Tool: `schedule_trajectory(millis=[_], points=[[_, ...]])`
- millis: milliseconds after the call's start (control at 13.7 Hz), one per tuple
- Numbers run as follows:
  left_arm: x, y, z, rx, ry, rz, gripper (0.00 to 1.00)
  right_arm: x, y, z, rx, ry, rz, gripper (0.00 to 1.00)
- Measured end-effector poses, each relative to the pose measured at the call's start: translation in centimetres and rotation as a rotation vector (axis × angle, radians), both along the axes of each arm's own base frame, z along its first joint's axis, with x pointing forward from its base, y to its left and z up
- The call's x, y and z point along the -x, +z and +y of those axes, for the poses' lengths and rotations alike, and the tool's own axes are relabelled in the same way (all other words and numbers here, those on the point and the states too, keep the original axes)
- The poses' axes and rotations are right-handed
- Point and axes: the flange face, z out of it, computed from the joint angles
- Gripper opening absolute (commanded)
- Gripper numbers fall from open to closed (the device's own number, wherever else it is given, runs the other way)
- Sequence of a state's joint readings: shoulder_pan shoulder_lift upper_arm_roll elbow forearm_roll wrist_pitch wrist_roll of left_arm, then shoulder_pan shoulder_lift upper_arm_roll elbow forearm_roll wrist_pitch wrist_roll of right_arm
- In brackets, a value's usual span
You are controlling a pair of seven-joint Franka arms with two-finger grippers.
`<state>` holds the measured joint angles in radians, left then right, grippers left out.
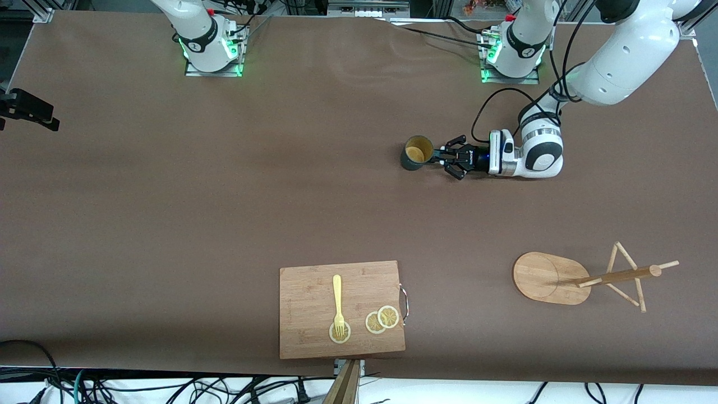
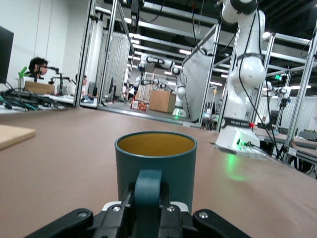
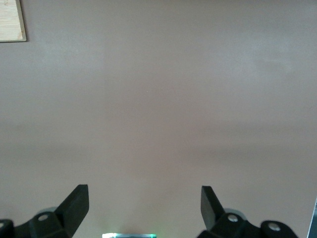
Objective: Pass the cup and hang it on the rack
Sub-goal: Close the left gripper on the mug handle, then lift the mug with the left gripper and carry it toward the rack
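Observation:
The cup (image 1: pixel 417 152), dark teal with a tan inside, stands upright on the brown table toward the left arm's end. My left gripper (image 1: pixel 440 156) lies low and level beside it, shut on the cup's handle. The left wrist view shows the cup (image 2: pixel 156 158) straight ahead, its handle (image 2: pixel 147 191) pinched between the left gripper's (image 2: pixel 147 201) fingers. The rack (image 1: pixel 543 278), a bamboo mug tree with an oval base and thin pegs, stands nearer to the front camera than the cup. My right gripper (image 3: pixel 144 203) is open over bare table, holding nothing, and the front view shows it at the left edge.
A wooden cutting board (image 1: pixel 305 336) lies near the table's front edge, carrying a yellow fork (image 1: pixel 337 300) and lemon slices (image 1: pixel 381 320). One corner of the board (image 3: pixel 10 20) shows in the right wrist view. My black right gripper juts in at the right arm's end.

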<state>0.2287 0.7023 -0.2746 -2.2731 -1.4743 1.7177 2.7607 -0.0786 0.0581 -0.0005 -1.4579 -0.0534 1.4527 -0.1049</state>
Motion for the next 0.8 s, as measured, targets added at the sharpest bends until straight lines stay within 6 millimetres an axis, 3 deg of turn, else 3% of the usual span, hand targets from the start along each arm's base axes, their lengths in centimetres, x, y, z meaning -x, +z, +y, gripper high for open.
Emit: schedule_trajectory(millis=[219,438,584,802], points=[[-1.8,3.6,0.3,0.080,-0.002,-0.007,0.00,0.0,0.0,0.0,0.000,0.000,0.000,1.00],[-3.4,7.8,2.4,0.150,0.009,0.027,0.00,0.0,0.0,0.0,0.000,0.000,0.001,1.00],[-4.0,10.0,5.2,0.200,0.019,0.104,0.00,0.0,0.0,0.0,0.000,0.000,0.001,1.00],[-3.9,12.1,11.5,0.237,0.015,0.262,0.00,0.0,0.0,0.0,0.000,0.000,0.001,1.00]])
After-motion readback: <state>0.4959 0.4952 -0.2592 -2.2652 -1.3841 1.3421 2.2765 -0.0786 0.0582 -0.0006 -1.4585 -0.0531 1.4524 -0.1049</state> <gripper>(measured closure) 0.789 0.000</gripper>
